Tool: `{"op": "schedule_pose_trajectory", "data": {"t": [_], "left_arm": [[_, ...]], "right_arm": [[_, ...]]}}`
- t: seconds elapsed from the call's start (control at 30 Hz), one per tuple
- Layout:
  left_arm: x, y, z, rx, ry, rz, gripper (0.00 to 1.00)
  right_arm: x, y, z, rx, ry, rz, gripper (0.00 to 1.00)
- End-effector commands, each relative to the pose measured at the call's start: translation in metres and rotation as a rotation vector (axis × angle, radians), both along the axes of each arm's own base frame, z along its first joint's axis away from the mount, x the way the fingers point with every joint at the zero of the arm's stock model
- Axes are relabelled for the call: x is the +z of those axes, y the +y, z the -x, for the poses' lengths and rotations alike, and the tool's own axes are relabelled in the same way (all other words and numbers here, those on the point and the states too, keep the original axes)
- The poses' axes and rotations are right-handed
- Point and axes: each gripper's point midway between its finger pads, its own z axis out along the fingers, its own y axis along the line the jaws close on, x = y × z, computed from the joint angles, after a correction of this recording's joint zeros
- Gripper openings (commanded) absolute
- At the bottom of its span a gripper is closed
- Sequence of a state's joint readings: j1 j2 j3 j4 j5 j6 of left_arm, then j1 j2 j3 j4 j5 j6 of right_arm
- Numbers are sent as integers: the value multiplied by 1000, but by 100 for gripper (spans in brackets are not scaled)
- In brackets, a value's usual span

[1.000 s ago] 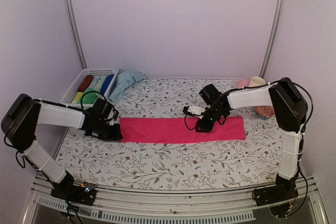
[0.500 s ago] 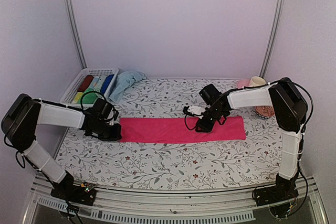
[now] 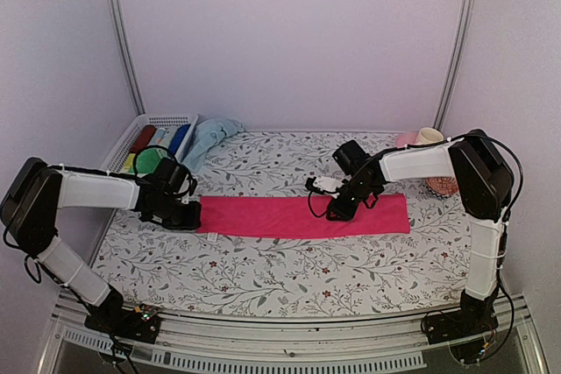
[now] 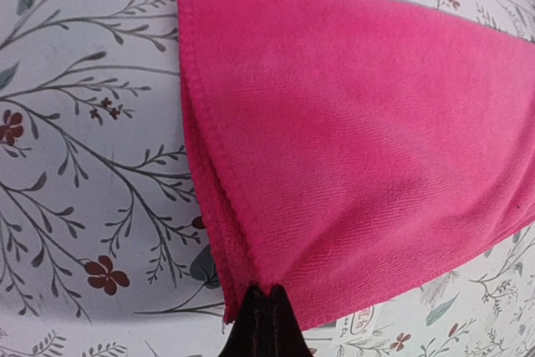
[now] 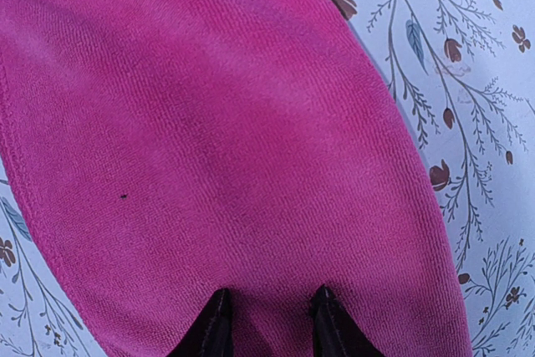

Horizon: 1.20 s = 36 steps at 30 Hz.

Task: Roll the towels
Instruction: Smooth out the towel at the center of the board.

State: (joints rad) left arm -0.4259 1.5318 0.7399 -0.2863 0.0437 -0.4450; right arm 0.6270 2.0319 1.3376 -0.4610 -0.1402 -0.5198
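Your table (image 3: 263, 278) has a floral cover, and the front rail cuts off its near edge. The pink towel (image 3: 289, 216) lies flat across the middle as a long strip running left to right. Your right arm hides part of its far edge.

Your left gripper (image 4: 263, 323) is pinched closed on the towel's left end, at the near corner. The edge there is doubled and bunched into the tips. Your right gripper (image 5: 272, 323) sits right of the towel's centre with its fingers apart and the tips down on the cloth, clamping nothing.

The white basket (image 3: 166, 117) at back left holds rolls side by side: red (image 3: 144, 138), dark blue (image 3: 179, 139), green (image 3: 149, 158) and yellow (image 3: 131, 162). A cable crosses the green one.

The pale blue towel (image 3: 209, 139) is crumpled just beside the basket's right side, unrolled.

Back right are a pink cup (image 3: 406, 139) and a cream cup (image 3: 428, 136), half hidden behind your right arm. I can't tell what the patterned thing (image 3: 441, 186) nearer the arm is.

A white speck (image 3: 214, 236) shows at the towel's near-left corner, too small to read. No legible writing anywhere.
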Motion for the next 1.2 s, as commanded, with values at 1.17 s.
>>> {"op": "schedule_pose_trajectory", "data": {"t": [1.17], "left_arm": [[-18, 0, 7, -18, 57, 2, 10]], "right_arm": [[-23, -18, 16, -6, 76, 70, 34]]}}
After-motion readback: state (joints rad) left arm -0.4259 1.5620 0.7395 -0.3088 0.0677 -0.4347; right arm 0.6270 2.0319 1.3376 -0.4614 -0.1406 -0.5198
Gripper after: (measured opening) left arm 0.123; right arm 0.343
